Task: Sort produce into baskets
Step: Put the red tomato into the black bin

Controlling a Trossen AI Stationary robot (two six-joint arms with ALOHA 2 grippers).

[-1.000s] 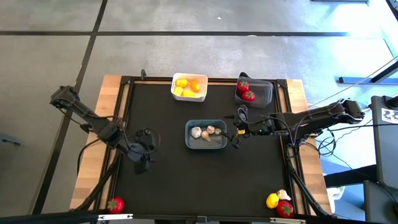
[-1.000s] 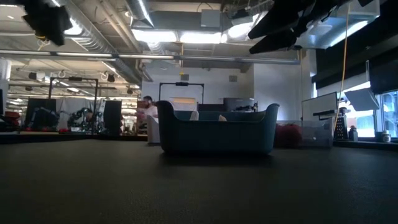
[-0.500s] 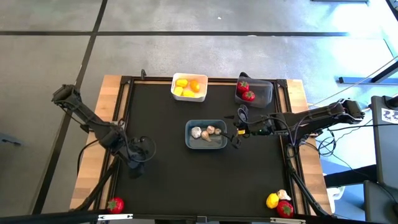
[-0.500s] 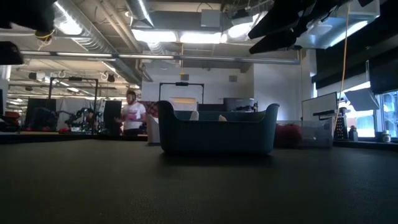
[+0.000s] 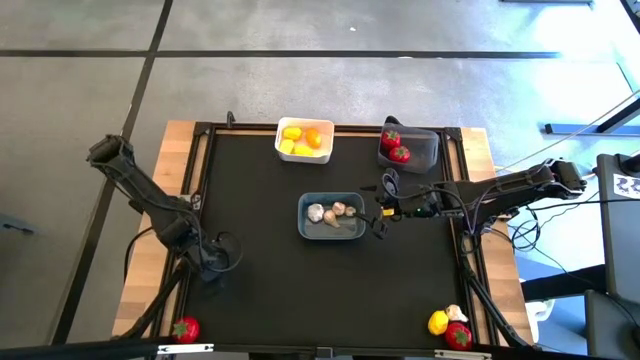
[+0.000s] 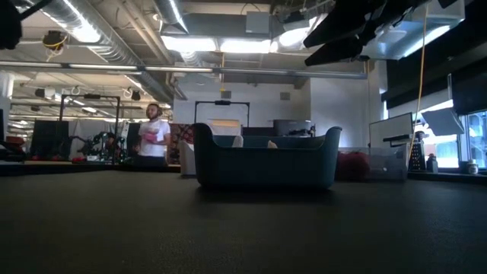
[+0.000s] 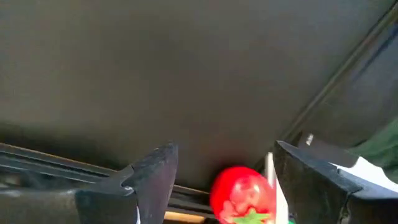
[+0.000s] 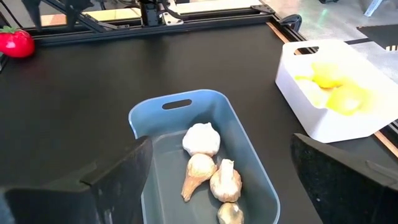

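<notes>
Plainly, the piece that matters next is the red strawberry-like piece (image 5: 185, 328) at the near left corner of the bench (image 5: 270, 280), lying at the frame edge. We judge it light and rigid, a moulded toy with a smooth, somewhat slippery skin; its rounded body would take a grip best across the widest part, below the green top, so it does not squirt out. The left tool (image 7: 217, 177) hangs over the near left of the bench with its fingers parted and nothing between them; in its own wrist view the red piece shows in line with the gap. The right tool (image 5: 381, 212) waits just right of the blue-grey basket (image 5: 308, 230), spread wide and empty.

Three more pieces, yellow (image 5: 437, 322), whitish (image 5: 455, 313) and red (image 5: 458, 335), sit at the near right corner. The white basket (image 5: 281, 133) at the far side holds yellow and orange pieces, the dark grey basket (image 5: 428, 152) red ones, the blue-grey one garlic-like bulbs (image 8: 201, 138).

We can read no brand, label or writing on any of them.
</notes>
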